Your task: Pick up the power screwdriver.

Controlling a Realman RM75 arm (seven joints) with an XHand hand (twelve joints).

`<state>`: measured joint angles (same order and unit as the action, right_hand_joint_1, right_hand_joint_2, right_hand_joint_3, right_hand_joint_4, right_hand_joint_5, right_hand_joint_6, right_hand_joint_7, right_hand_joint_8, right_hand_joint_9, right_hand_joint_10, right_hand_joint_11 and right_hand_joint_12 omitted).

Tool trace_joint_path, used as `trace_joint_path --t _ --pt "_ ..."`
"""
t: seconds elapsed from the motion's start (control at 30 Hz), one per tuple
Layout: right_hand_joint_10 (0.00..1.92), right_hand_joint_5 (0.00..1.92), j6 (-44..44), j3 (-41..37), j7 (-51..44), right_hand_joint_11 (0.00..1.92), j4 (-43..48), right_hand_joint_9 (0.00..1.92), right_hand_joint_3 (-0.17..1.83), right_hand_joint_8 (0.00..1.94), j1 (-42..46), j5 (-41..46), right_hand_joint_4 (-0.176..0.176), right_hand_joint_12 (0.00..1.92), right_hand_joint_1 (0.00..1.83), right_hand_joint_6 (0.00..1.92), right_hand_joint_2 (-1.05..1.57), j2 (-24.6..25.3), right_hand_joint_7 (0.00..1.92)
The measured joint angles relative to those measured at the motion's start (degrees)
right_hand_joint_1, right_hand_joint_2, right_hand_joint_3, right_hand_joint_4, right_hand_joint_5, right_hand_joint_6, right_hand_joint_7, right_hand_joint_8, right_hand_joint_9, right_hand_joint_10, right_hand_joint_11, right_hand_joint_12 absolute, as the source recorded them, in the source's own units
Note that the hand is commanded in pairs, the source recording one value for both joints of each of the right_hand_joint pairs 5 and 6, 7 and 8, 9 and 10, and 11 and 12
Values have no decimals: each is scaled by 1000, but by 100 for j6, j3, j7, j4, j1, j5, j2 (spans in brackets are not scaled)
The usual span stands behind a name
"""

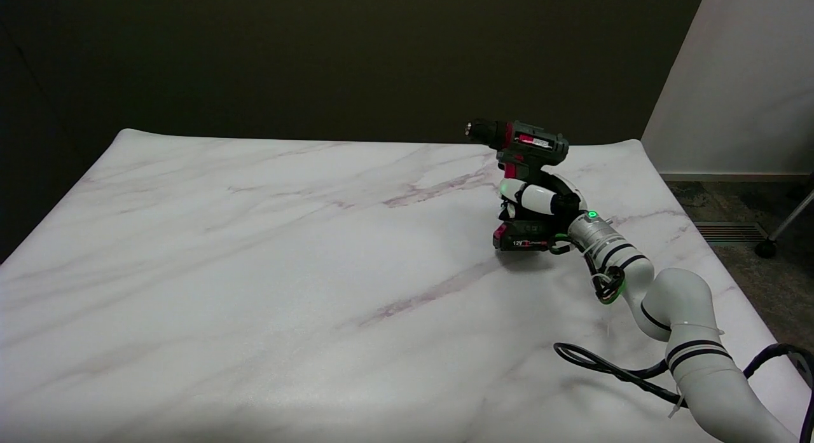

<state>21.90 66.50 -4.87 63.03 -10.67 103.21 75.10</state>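
Observation:
The power screwdriver point(523, 144) is dark green and black with red trim. It stands almost upright at the right back of the marble table point(286, 271), its chuck pointing left. Its battery base point(524, 238) sits at the table surface; I cannot tell whether it touches. My right hand point(540, 200) wraps around the handle between body and battery and grips it. The handle itself is hidden by the fingers. The right arm reaches in from the lower right.
A black cable point(610, 367) loops on the table beside the arm at the lower right. The table's right edge runs close behind the hand, with floor and a white wall point(744, 87) beyond it.

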Motion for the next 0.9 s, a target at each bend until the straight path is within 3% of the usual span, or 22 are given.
trace_joint_path --t 0.1,0.23,0.33,0.43,0.6,0.7,0.8,0.9 --pt "1920 604 -26 5 1 1920 4 1920 386 1920 0 -18 -13 1920 1276 604 1571 -6 1920" --pt "1920 679 -50 15 1 1920 5 1920 369 1920 1 -36 -57 1920 1248 679 1571 -11 1920" --pt "1920 779 -72 19 1 1920 6 1920 346 1920 1 -50 -56 1920 1256 779 1571 -15 1920" --pt "1920 994 -91 23 1 1920 5 1920 216 1920 1 -58 -35 1920 1138 994 1571 -16 1920" --pt "1920 1156 -114 26 1 1920 6 1920 353 1920 1 -68 23 1920 1239 1156 1048 -18 1920" --pt "1920 1216 -132 25 1 1920 5 1920 370 1920 1 -69 44 1920 1251 1216 970 -18 1920" --pt "1920 1437 -135 20 1 1920 3 1920 304 1920 4 -69 80 1920 1222 1437 1306 -19 1920" --pt "1920 1645 -145 17 1 1920 3 1920 291 1920 7 -69 65 1920 1183 1645 1495 -17 1920"
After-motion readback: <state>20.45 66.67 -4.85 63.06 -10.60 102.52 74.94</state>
